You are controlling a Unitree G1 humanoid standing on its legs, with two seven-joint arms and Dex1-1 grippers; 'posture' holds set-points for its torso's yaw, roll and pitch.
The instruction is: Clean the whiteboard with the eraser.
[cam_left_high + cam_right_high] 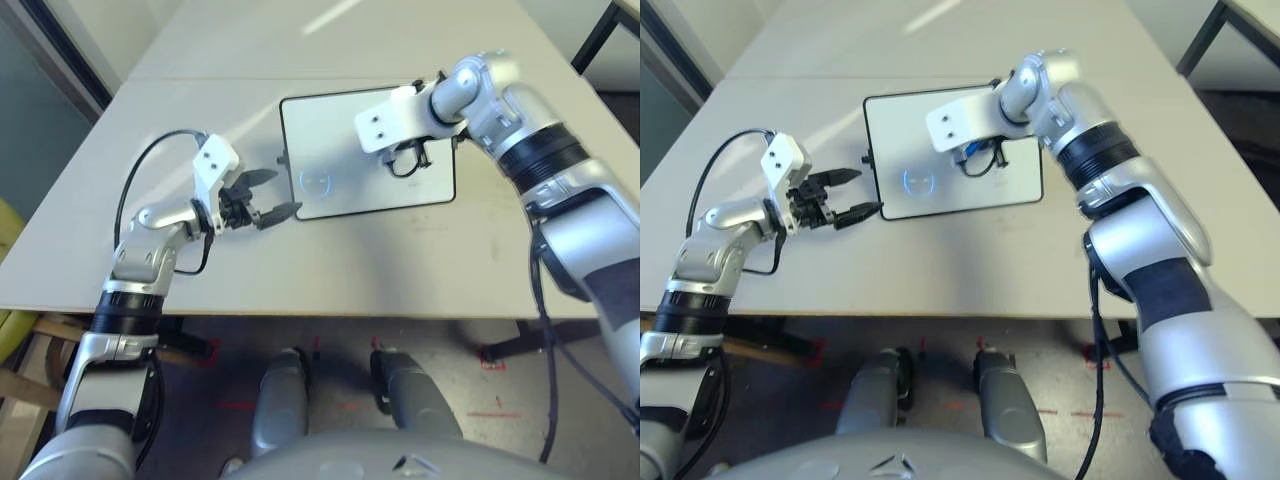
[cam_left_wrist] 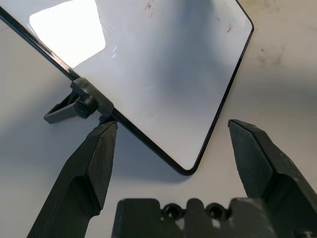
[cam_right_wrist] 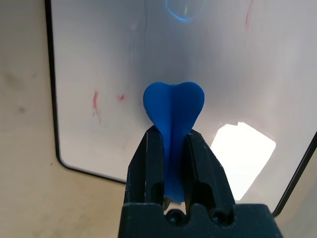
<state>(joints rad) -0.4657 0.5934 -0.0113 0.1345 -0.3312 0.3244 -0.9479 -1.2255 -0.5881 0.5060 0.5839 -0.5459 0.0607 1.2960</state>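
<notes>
The robot's right end effector (image 3: 171, 144) grips 1 blue eraser (image 3: 173, 106) between its 2 black fingers over the whiteboard (image 1: 312, 130), which lies on the pale tabletop (image 1: 230, 290). The left end effector (image 2: 172, 126), its 2 fingers spread wide and holding nothing, hovers by the board's edge near 1 black side knob (image 2: 85, 105). Faint red marks (image 3: 95, 100) dot the glossy surface, none readable as writing; no brand or label can be read.

Blue bone-shaped eraser (image 3: 173, 106) above the red-smudged, black-framed whiteboard (image 3: 109, 59), lying flat
</notes>
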